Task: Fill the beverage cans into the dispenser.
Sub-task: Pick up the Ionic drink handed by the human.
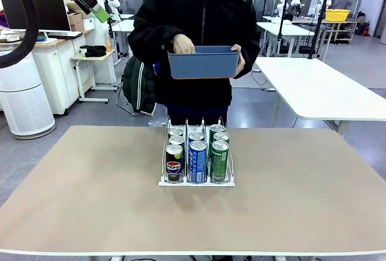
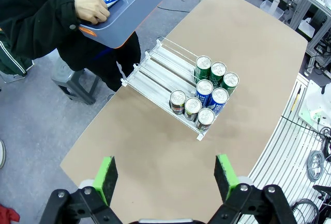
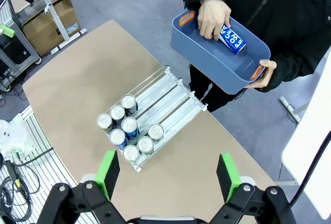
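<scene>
When taking hold of the beverage cans [image 1: 198, 152], treat as rigid, smooth-walled and probably slippery; expect moderate weight if full, and denting under an excessive squeeze. Grip across the round body at mid-height, pads on opposite sides; avoid the silver top rim. Keep upright during transfer.

Status, left end effector [image 2: 165, 176]: spread wide, empty, high above the desk [image 2: 155, 151], well apart from the dispenser [image 2: 160, 71].

Appearance, left to right in the front view:
- Left lane: black Pepsi-logo can [image 1: 174, 166] at the front, two more silver tops behind.
- Middle lane: blue can [image 1: 198, 161] with white lettering at the front, one behind.
- Right lane: green can [image 1: 219, 161] with white lettering at the front, two behind.

All tall, slim, upright, crowded against the low white front lip of the white wire-divided rack, near the desk centre. Rear of every lane vacant.

Beyond the far edge: blue bin [image 1: 203, 63] held by a person, one hand [image 3: 213, 17] closed around a loose blue can [image 3: 232, 36] lying inside.

Status, right end effector [image 3: 168, 176]: spread wide, empty, high above the desk.
</scene>
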Robot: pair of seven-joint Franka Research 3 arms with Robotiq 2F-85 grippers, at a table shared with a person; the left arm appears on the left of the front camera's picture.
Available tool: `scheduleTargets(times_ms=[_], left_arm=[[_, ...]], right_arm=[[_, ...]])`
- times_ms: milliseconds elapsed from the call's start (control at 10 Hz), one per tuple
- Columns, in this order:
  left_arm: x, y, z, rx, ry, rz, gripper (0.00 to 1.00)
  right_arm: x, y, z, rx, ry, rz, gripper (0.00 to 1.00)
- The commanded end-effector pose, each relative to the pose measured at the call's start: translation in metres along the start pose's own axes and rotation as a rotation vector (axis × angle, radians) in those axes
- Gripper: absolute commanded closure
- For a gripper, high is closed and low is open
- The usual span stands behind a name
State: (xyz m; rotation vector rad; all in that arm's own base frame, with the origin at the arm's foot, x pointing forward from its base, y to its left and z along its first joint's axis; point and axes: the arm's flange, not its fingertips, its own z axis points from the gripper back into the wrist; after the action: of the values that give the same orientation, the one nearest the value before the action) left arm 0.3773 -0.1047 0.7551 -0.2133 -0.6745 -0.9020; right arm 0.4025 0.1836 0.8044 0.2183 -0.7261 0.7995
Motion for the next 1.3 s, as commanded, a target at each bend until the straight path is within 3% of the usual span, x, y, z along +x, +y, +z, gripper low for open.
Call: scheduleTargets(times_ms=[0, 1200], left_arm=[[-0.0016, -0.0001, -0.0005, -0.004, 0.001, -0.001, 0.00], [-0.0016, -0.0001, -0.0005, -0.004, 0.001, -0.001, 0.00]], right_arm=[[0.0000, 0.0005, 0.0002, 0.003, 0.000, -0.002, 0.00], [0.0000, 0.0005, 0.0002, 0.003, 0.000, -0.002, 0.00]])
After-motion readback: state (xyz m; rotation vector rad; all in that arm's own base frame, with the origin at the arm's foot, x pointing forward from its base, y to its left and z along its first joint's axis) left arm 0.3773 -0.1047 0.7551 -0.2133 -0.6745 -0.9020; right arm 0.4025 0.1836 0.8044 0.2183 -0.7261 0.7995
